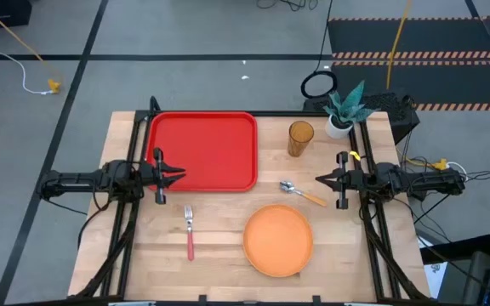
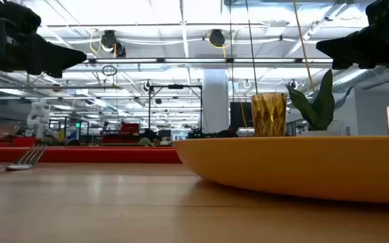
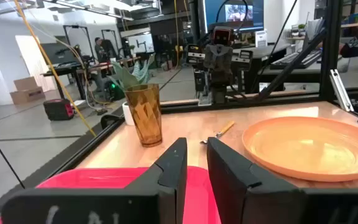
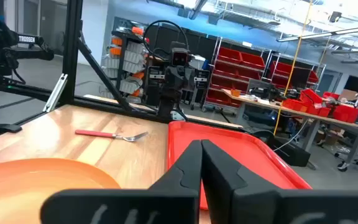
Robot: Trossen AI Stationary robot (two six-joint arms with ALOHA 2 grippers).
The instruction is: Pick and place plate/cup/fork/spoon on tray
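"TROSSEN" lettering (image 4: 30, 39) beyond fork (image 4: 112, 134), tray (image 4: 229, 149)

From above, the wooden table (image 1: 228, 272) carries a red tray (image 1: 202, 151) toward its far left, empty. The cup (image 1: 300, 138) stands right of the tray, near a potted plant (image 1: 344, 109) at the far right corner. The spoon (image 1: 301, 194) lies just above the orange plate (image 1: 278, 240); the fork (image 1: 189, 231) lies left of the plate. The left gripper (image 1: 179, 176) hovers over the tray's near left edge, the right gripper (image 1: 320, 179) just beside the spoon's handle.
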